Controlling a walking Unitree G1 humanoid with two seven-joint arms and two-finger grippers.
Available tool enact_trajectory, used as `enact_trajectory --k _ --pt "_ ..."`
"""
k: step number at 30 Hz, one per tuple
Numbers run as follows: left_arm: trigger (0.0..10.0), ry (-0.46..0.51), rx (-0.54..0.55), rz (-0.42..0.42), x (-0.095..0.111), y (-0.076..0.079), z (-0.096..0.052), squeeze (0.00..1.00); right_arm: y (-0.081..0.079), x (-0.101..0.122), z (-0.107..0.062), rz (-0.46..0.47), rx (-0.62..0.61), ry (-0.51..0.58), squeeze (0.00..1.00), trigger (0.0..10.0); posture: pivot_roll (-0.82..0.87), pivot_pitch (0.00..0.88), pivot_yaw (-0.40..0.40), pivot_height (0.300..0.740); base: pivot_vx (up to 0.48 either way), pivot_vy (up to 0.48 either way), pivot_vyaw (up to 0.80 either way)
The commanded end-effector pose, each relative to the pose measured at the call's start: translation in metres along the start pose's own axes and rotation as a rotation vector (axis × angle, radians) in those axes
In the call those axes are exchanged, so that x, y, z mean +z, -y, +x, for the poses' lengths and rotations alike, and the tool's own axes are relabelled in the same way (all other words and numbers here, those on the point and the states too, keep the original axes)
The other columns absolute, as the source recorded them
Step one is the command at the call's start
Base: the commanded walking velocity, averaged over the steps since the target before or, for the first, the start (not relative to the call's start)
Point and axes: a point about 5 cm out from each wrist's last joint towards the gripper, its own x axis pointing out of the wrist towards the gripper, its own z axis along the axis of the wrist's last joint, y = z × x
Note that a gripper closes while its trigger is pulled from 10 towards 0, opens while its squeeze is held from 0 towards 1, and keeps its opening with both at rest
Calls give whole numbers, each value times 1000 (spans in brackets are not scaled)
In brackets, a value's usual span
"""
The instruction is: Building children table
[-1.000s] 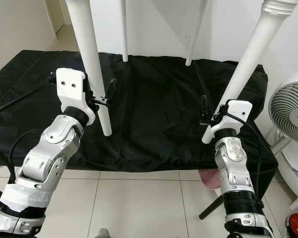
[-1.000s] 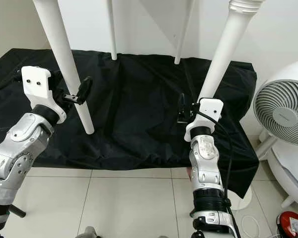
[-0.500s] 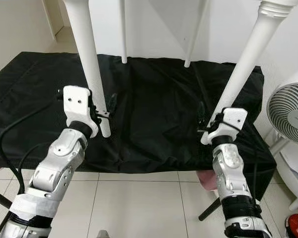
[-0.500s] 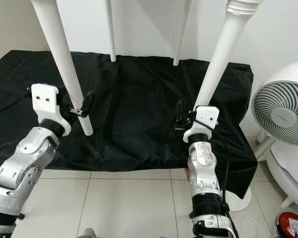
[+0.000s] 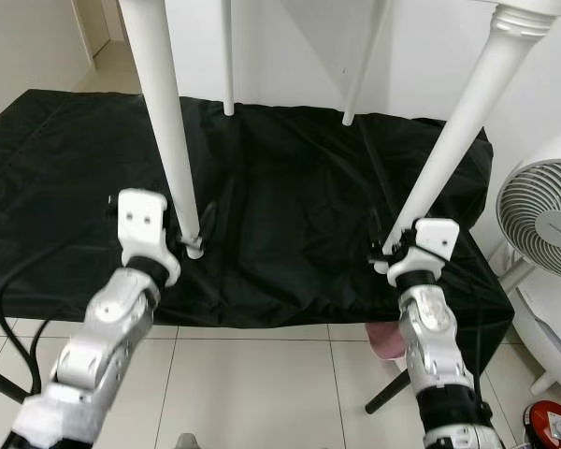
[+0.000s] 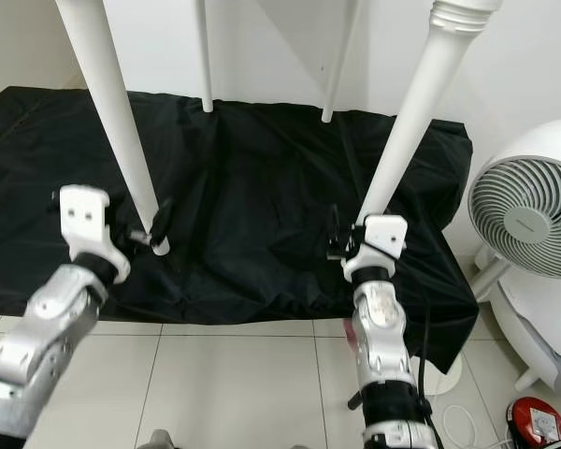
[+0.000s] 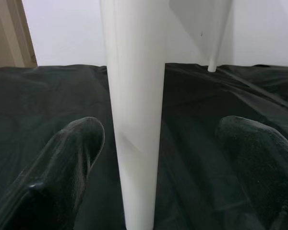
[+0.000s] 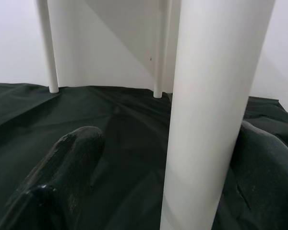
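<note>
Two thick white table legs stand with their feet on a black cloth. The left leg is nearly upright, its top out of frame. My left gripper is open around its foot, and both fingers stand apart from it. The right leg leans to the right, with a ringed top end. My right gripper sits low around it, open. One finger is well away from the leg; the other side is mostly hidden.
Two thinner white legs stand at the back of the cloth by the white wall. A white fan is close on the right. Tiled floor lies in front, with a red object at the bottom right.
Both grippers have slid down their legs toward the feet. The view has shifted slightly as well.
</note>
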Motion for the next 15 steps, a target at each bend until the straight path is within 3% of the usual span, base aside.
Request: enact_trajectory --k 1,15 --pt "10000 59 -6 17 10 4 -4 0 -8 2 -5 14 31 21 0 10000 57 43 -39 740 0 0 0" --pt "10000 54 -44 27 7 11 -16 0 -2 7 -13 75 12 25 0 10000 57 42 -33 740 0 0 0"
